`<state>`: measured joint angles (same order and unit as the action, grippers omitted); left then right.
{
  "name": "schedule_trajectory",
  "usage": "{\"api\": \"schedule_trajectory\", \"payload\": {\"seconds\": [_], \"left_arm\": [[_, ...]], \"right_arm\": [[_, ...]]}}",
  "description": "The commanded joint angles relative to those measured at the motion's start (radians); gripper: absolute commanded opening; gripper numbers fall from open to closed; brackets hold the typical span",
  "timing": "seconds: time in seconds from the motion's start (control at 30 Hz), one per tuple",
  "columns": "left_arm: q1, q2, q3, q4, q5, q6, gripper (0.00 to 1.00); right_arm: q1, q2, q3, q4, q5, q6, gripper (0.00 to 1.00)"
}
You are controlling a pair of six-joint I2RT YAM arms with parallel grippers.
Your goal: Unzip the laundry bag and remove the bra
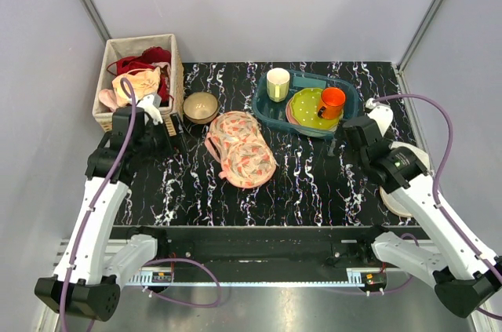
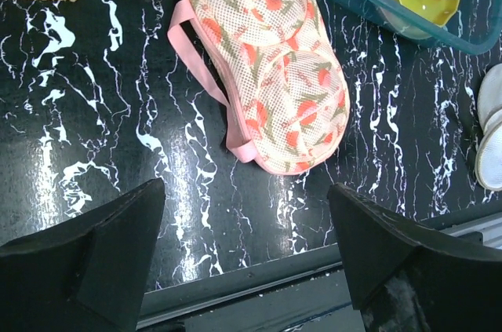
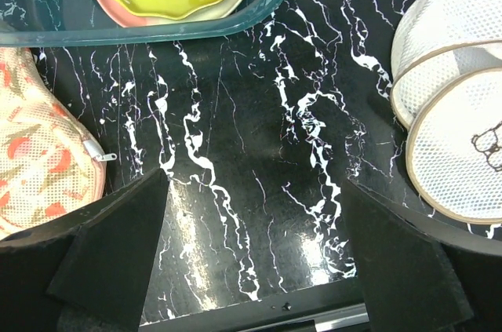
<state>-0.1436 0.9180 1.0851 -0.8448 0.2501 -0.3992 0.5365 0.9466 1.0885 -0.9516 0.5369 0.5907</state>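
The laundry bag (image 3: 451,104) is a peach floral mesh bag with a zip, lying mid-table. In the top view it (image 1: 398,203) is fully visible, and it shows at the top of the left wrist view (image 2: 490,136). The bra is not visible. My right gripper (image 1: 345,141) (image 3: 255,261) is open and empty, above bare table to the right of the bag. My left gripper (image 1: 166,138) (image 2: 247,261) is open and empty, at the left of the table.
The peach floral mesh laundry bag lies mid-table. A wicker basket (image 1: 174,81) of clothes stands back left, with a bowl (image 1: 201,106) beside it. A teal tray (image 1: 265,108) holds a cream cup (image 1: 278,83), green spotted plate (image 1: 306,104) and orange mug (image 1: 332,102).
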Motion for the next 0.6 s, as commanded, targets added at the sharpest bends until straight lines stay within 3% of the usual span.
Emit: {"api": "schedule_trajectory", "payload": {"seconds": [0.0, 0.57], "left_arm": [[-0.004, -0.056, -0.024, 0.03, -0.031, 0.01, 0.89], [-0.005, -0.071, -0.146, 0.058, -0.091, 0.003, 0.89]], "right_arm": [[0.002, -0.031, -0.036, 0.054, -0.025, 0.035, 1.0], [0.0, -0.052, -0.064, 0.059, -0.025, 0.061, 1.0]]}}
